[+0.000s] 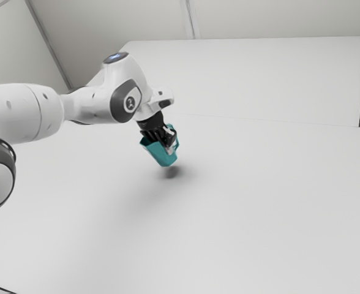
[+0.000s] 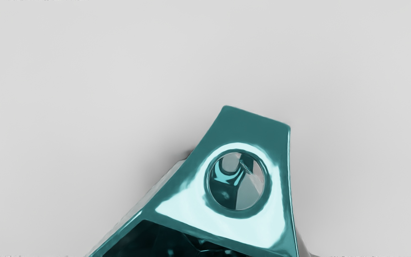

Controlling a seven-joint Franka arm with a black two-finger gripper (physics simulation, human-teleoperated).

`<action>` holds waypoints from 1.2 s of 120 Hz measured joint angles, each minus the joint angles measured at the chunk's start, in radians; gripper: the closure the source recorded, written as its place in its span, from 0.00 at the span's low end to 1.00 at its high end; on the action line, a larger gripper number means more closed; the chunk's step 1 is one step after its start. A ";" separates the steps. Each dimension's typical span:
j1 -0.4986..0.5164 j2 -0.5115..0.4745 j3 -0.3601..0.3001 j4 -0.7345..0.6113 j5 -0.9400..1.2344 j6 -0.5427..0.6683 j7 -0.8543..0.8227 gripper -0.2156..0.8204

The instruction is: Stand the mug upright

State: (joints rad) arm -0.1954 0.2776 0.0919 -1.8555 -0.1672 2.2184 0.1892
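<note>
Mug: the teal mug (image 1: pixel 160 154) is up near the middle of the exterior view, tilted, mouth to the upper left of the frame, base to the lower right.
Gripper: the black gripper (image 1: pixel 168 147) looks clamped on the mug, since it's hanging off the table (image 1: pixel 241 214) with its shadow (image 1: pixel 171 172) just below.
Done: it's held and base-down-ish, but not upright yet.
Left: probably level it out, get the base flat on the table, let go.
Edges: a faint seam (image 1: pixel 278 121) runs off to the right of the frame, behind the mug and apart from it.
Room: pale tabletop spreads toward the lower right, so there's plenty of space to swing the base level. Main worry is a base corner touching first.
</note>
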 joint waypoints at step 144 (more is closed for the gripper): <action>-0.038 0.054 0.008 0.091 0.220 -0.093 -0.379 0.34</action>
State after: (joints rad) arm -0.2338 0.3320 0.1004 -1.7643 0.0526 2.1254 -0.1893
